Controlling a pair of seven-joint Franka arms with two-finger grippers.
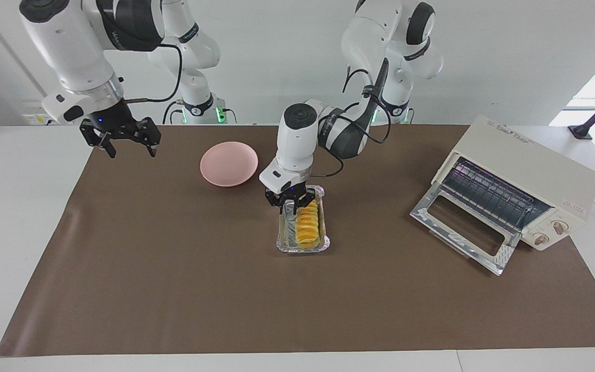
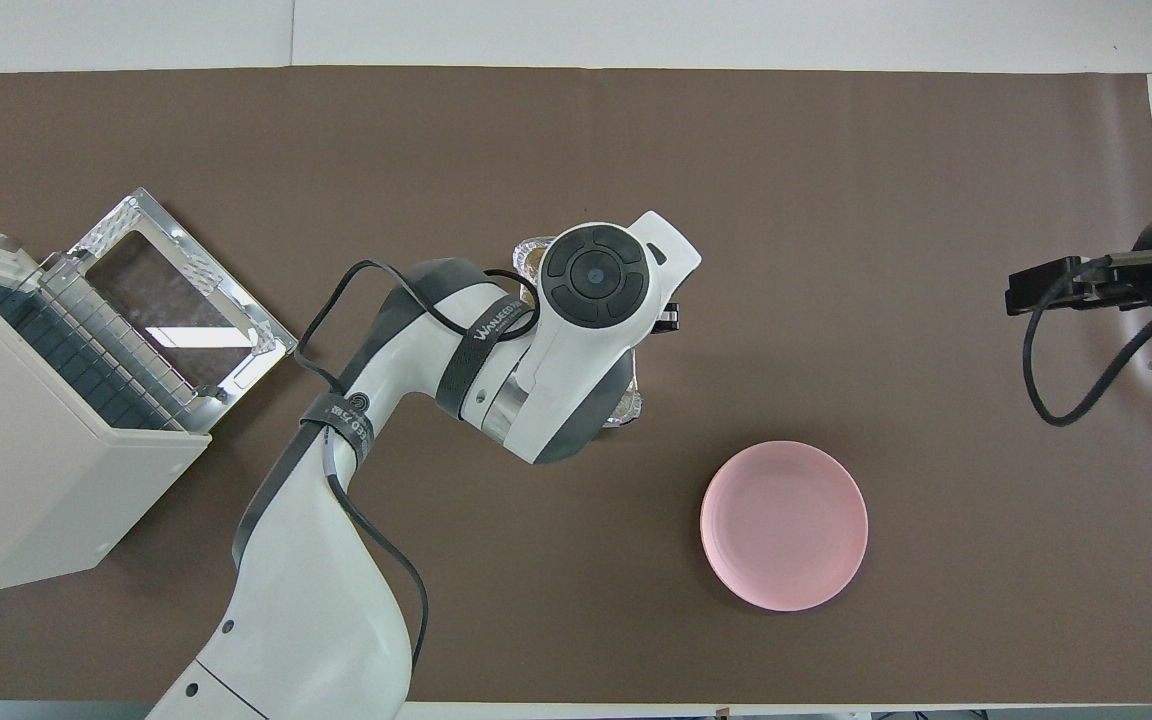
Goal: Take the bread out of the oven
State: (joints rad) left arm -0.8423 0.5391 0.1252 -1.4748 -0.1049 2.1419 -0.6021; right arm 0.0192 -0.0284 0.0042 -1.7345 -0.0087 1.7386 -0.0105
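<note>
Bread [image 1: 308, 225]: a ridged golden-orange loaf lying in the foil tray [image 1: 302, 247] at the middle of the counter [image 1: 173, 289], outside the oven; hidden under the left arm in the overhead view.
Foil tray: flat on the brown mat, well apart from the oven and near the pink plate [image 1: 229, 163], which lies nearer to the robots.
Oven [image 1: 525, 186]: at the left arm's end of the counter, glass door [image 1: 465, 227] dropped fully open, wire rack [image 1: 488, 194] bare, two knobs beside the opening.
Left pincer [image 1: 293, 203]: pointing down over the tray's middle, fingers slightly spread over the loaf; I cannot tell whether they touch it.
Right pincer [image 1: 124, 140]: waiting raised over the right arm's end of the counter, fingers spread wide, holding nothing.
</note>
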